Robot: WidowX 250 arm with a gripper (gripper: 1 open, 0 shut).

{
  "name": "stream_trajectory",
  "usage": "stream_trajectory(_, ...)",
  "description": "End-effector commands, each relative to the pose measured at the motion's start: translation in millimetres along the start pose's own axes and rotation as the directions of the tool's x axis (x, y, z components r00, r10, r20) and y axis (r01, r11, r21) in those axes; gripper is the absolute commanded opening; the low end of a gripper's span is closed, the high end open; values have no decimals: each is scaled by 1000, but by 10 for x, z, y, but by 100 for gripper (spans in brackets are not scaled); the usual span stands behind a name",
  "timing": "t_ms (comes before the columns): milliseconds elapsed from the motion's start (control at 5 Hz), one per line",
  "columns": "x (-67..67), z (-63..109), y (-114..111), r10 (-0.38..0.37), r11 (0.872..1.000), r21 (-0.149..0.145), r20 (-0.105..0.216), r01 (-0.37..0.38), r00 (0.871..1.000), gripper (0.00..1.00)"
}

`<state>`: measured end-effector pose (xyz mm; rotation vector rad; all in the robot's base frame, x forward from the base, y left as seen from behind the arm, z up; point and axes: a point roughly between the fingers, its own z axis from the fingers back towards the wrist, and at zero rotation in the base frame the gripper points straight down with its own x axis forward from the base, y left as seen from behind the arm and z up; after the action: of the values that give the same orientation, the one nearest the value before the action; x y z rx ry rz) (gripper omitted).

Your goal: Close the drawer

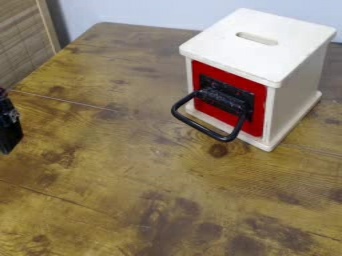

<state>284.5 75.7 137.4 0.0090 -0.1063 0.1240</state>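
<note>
The drawer [227, 97] has a red front with a black centre panel. Its black loop handle [203, 118] hangs out toward the table's middle. It sits in a pale wooden cube box [261, 45] with a slot in its top, at the back right. I cannot tell how far the red front stands out of the box. Only a dark sliver of my gripper [6, 122] shows at the left edge, far from the drawer and its handle. Nothing shows between its fingers.
The worn wooden table [134, 190] stretches from the box to the near edge. A slatted wooden panel [24, 35] stands at the back left, with a pale wall behind the table.
</note>
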Motion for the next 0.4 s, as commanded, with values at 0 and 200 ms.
stream_trajectory(0, 126, 128, 28, -17, 1000, 4, 48, 17, 999, 100)
stream_trajectory(200, 152, 141, 82, -38, 999, 2, 53, 38, 998, 100)
